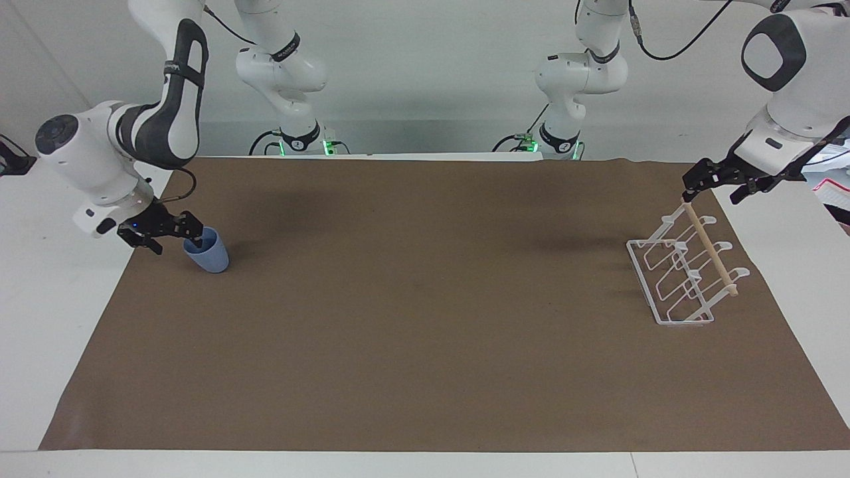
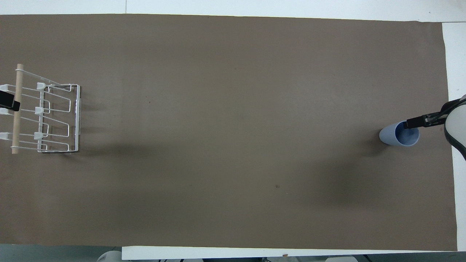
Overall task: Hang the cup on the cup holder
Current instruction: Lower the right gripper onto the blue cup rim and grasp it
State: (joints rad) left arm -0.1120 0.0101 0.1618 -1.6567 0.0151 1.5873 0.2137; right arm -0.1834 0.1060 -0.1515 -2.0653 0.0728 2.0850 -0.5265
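Your biggest surface is the brown paper mat (image 1: pixel 425 312), matte and flat, laid over the white table (image 1: pixel 40 279); its edges run straight, and white table shows along both short ends and the edge nearest the robots. Nearly all of the mat lies bare between the two task items, which sit well apart at its two ends.

The cup holder (image 1: pixel 684 272) stands at the left arm's end of the mat. You see a white wire rack with a rectangular base frame, looped prongs rising at a slant, and a pale wooden dowel across the top. Its base lies flat on the mat, close to the mat's short edge.

The cup (image 1: pixel 207 251) is at the right arm's end, far from the cup holder. It is a small light-blue tumbler, plain and matte, without a handle, tapering down from a wider rim. It stands upright with the mouth open upward, near the mat's short edge.

Your right gripper (image 1: pixel 174 234) is at the cup, on the side away from the cup holder. Its fingers are spread, and one black fingertip (image 2: pixel 413 123) lies across the cup's rim in the overhead view; whether it touches the rim you cannot tell.

Your left gripper (image 1: pixel 718 182) hovers above the middle of the cup holder's dowel, fingers spread and holding nothing.
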